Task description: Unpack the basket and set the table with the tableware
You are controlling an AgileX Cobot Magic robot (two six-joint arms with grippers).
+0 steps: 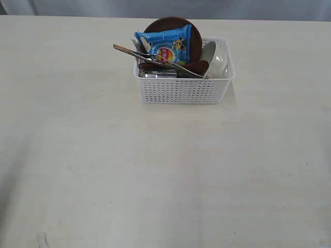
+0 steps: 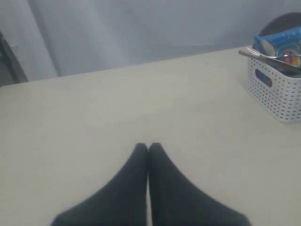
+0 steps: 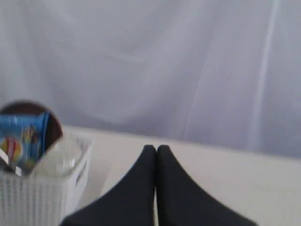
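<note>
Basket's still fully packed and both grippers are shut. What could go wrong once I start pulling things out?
1. The long steel utensils lie across the blue chip bag; lifting one may drag the others out.
2. The round brown plate stands on edge behind that bag and the off-white bowl leans at the end wall; either may topple once a neighbour leaves.
3. The white perforated plastic basket looks light; a wedged item could lift it.

The table [image 1: 155, 181] lies open all round the basket [image 1: 183, 90].
</note>
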